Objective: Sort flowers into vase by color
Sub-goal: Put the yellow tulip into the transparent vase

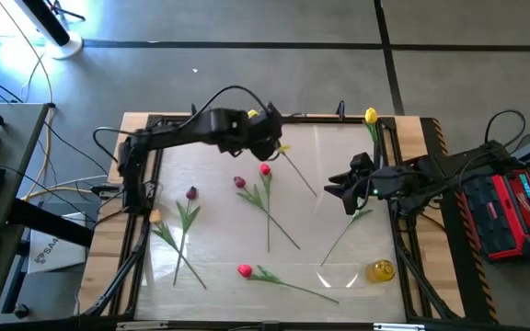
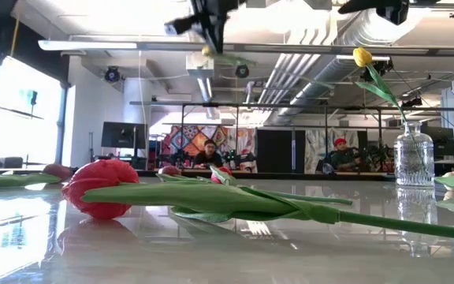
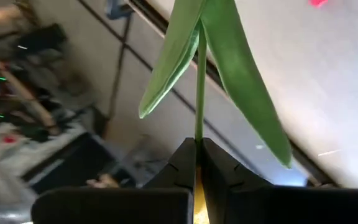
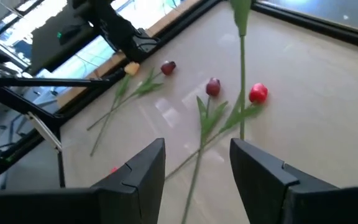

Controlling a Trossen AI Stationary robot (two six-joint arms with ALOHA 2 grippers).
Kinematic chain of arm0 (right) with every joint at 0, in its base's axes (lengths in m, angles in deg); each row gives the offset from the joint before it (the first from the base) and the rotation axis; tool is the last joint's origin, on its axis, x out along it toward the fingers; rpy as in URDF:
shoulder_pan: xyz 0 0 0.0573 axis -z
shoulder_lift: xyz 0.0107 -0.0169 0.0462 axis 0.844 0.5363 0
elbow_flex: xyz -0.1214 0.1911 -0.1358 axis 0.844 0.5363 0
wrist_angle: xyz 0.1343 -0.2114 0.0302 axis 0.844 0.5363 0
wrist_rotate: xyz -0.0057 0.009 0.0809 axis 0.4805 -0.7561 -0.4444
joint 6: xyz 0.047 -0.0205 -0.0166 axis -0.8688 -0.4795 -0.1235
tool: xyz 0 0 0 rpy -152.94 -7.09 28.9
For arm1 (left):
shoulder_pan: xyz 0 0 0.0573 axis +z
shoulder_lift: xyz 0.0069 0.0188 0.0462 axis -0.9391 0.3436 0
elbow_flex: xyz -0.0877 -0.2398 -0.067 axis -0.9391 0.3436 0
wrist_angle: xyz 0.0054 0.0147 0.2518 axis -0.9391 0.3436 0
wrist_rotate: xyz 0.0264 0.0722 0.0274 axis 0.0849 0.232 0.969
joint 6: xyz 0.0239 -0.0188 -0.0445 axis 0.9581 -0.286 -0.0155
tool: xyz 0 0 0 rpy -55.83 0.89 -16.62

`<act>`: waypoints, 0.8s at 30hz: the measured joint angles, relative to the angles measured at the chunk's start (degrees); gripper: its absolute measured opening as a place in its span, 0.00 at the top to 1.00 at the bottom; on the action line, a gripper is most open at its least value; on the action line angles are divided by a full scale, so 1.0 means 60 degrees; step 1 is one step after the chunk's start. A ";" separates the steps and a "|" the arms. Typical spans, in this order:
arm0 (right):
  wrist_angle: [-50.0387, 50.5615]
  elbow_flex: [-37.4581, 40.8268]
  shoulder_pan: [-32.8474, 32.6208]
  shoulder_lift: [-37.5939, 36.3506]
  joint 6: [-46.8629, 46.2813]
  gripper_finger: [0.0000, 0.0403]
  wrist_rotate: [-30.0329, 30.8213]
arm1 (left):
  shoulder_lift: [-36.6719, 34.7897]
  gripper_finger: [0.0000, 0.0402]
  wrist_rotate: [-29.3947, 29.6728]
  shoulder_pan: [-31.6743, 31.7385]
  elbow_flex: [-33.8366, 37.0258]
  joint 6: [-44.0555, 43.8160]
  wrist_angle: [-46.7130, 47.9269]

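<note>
Clamped tight on a green stem (image 3: 200, 93), my left gripper (image 3: 197, 163) hangs high above the far half of the table (image 1: 219, 244), its fingers pinching the stalk just below two long leaves. From above, that stem runs out from the gripper toward the table's middle, and a yellow head (image 1: 254, 114) shows at the gripper itself.

My right gripper (image 4: 196, 163) hovers over the right side of the table with its fingers spread apart and nothing between them.

Nearest the front edge lies a red tulip (image 1: 245, 270), its stem stretching right toward a small yellow object (image 1: 381, 270) at the front right. Further in, a dark maroon tulip (image 1: 191, 193) lies on the left, then another maroon one (image 1: 239, 182) and a red one (image 1: 265, 169) close together near the middle, stems crossing.

At the far right corner stands a clear glass vase (image 2: 414, 158) holding one yellow tulip (image 2: 362, 57).

Beyond the table, two people sit in the room.
</note>
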 joint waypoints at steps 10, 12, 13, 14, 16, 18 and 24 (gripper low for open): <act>-0.1926 0.0000 0.0000 -0.0007 0.0979 0.58 -0.0231 | -0.1116 1.00 0.1546 -0.1474 0.0000 0.1417 -0.0599; -0.2319 0.0000 0.0073 -0.0008 0.1053 0.58 -0.0374 | -0.1292 1.00 0.1979 -0.1739 0.0000 0.1701 -0.0832; -0.2477 0.0000 0.0158 -0.0007 0.1062 0.58 -0.0543 | -0.1370 1.00 0.2151 -0.1873 0.0000 0.1857 -0.1043; -0.2628 0.0000 0.0270 -0.0009 0.1066 0.58 -0.0719 | -0.1442 1.00 0.2282 -0.1991 0.0000 0.2045 -0.1266; -0.2941 0.0000 0.0560 -0.0011 0.1068 0.58 -0.1166 | -0.1532 1.00 0.2477 -0.2222 -0.0004 0.2471 -0.1841; -0.3310 0.0000 0.0874 -0.0007 0.1046 0.57 -0.1750 | -0.1592 1.00 0.2613 -0.2459 -0.0004 0.2910 -0.2376; -0.4608 0.0000 0.1761 -0.0007 0.1031 0.53 -0.3615 | -0.1695 1.00 0.2443 -0.2994 -0.0007 0.4561 -0.3751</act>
